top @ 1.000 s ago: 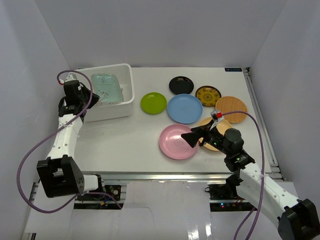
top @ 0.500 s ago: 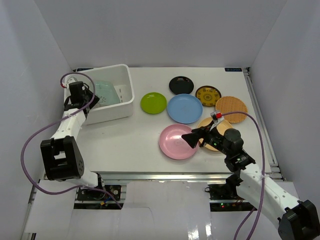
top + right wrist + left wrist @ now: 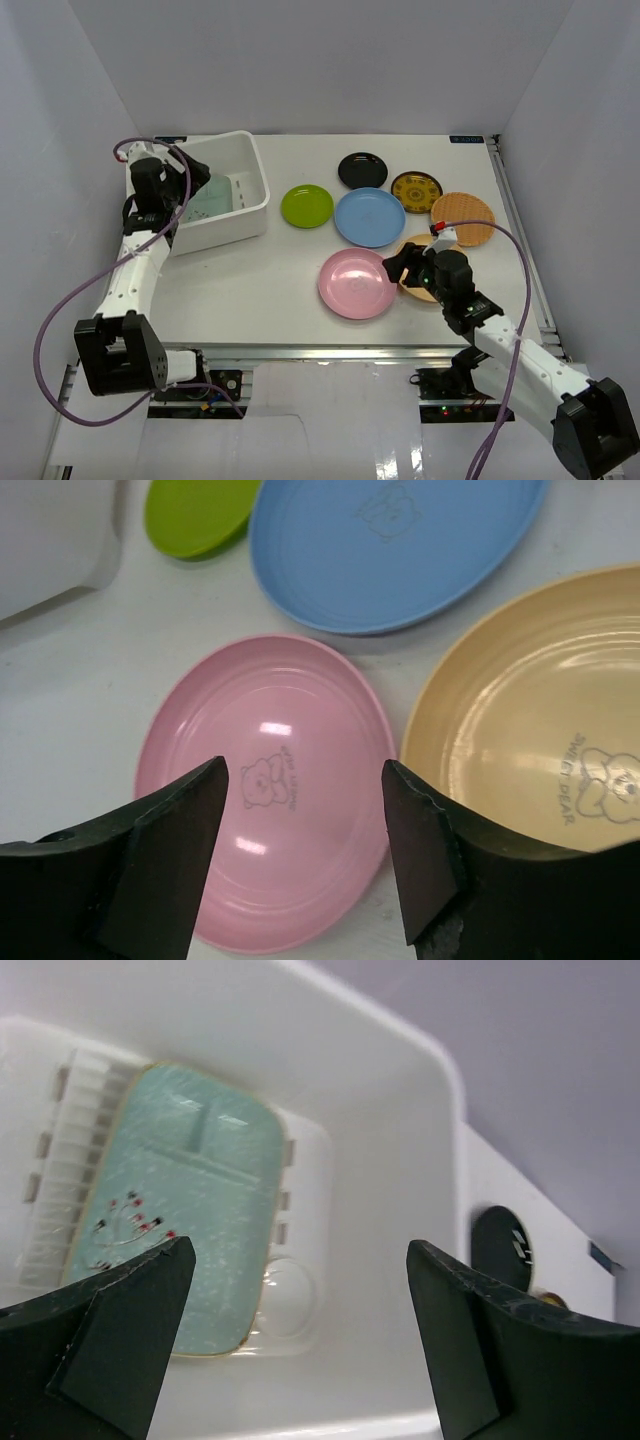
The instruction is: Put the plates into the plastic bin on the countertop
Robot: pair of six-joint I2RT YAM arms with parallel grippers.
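At the upper left of the overhead view, we are seeing the left gripper (image 3: 300, 1250) standing with its jaws spread wide above the plastic bin (image 3: 380, 1090), where a moment ago they were nearly closed. They are holding nothing now. The pale green tray (image 3: 180, 1210) is lying on the bin's slotted floor, toward the left of the wrist view, so we are counting it as delivered.

At the lower right, the right gripper (image 3: 305, 770) is dropping in over the right rim of the pink plate (image 3: 270, 720), just beside the tan plate (image 3: 520, 700). Its jaws are narrowing but are apart and empty. We are judging the pink plate to be the next pick.

The blue plate (image 3: 400, 540), lime green plate (image 3: 195, 510), black plate (image 3: 362, 170), yellow-patterned plate (image 3: 416, 190) and orange plate (image 3: 463, 218) are waiting on the countertop (image 3: 260, 280).
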